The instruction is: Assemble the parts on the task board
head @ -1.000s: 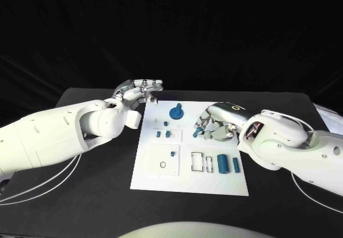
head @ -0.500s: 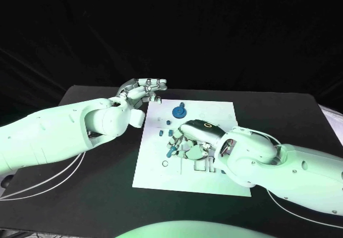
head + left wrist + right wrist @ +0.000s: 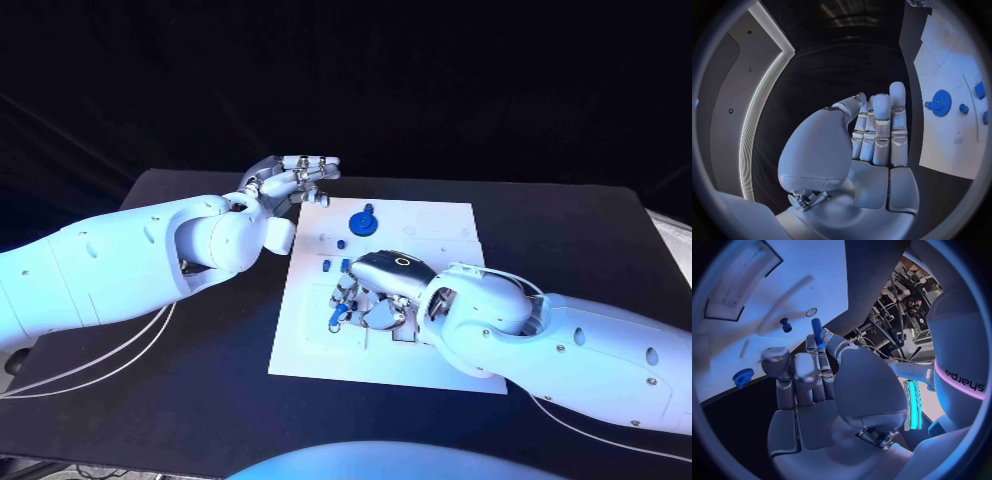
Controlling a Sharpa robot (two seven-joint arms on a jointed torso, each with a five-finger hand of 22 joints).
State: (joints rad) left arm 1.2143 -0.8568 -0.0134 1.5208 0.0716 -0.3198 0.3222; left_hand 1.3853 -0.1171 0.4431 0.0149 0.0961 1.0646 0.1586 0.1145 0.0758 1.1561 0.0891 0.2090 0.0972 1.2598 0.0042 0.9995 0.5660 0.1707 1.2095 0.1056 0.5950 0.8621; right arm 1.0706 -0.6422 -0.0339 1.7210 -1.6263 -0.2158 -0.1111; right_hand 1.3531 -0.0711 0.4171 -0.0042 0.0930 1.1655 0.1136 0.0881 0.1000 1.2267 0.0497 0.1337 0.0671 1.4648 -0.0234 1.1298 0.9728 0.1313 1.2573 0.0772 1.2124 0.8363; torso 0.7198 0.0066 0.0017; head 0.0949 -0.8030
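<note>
Right hand (image 3: 817, 385): pinches blue peg (image 3: 816, 331) over the board (image 3: 447, 225); lower it upright into the round hole (image 3: 811, 312), I judge.
Left hand (image 3: 870, 135): empty, fingers together, off the board's corner.

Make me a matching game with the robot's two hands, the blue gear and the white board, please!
Things:
1. left hand
2. right hand
3. blue gear
4. task board

States:
A. lies flat on the black table
B. pinches a small blue peg over the board
C. sits on the board's far end
D. holds nothing, past the board's far left corner

Pairs: 1-D, 2-B, 3-C, 4-A
</note>
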